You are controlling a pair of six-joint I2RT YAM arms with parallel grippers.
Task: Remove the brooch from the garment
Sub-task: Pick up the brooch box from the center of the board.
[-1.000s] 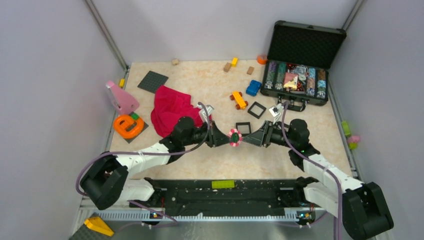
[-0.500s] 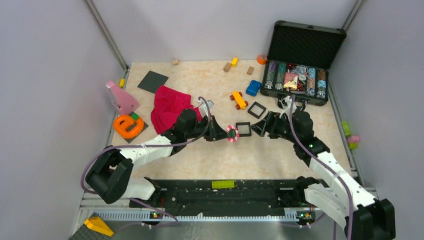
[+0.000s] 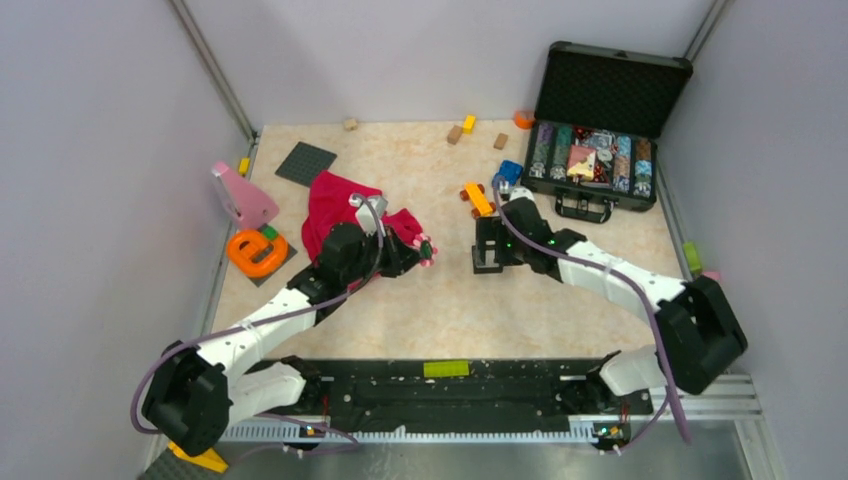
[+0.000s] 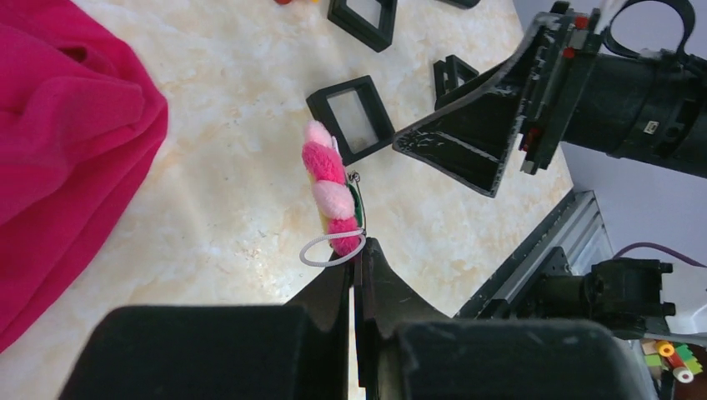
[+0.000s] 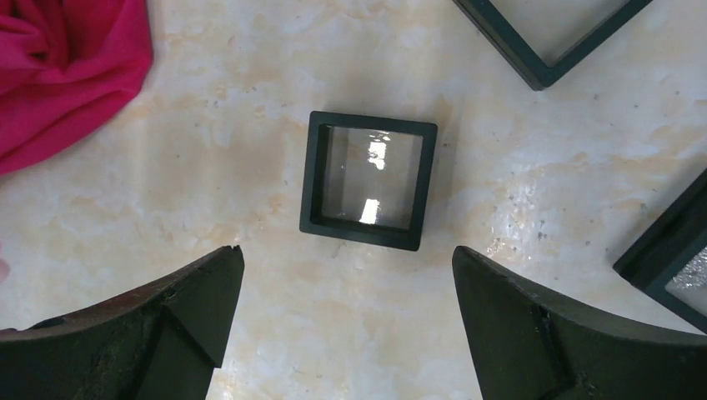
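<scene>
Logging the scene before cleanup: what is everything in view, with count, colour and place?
brooch: one, pink and white, held clear of the garment
garment: one, magenta, left of centre
square frames: three, black, mid-table
case: one, black, open, far right
toy cars: two, orange and blue, far centre
small blocks: several, tan and yellow, far edge
ring toy: one, orange, left edge
wedge: one, pink, left edge
plate: one, grey, far left
left gripper: shut on the brooch
right gripper: open, above a frame
</scene>
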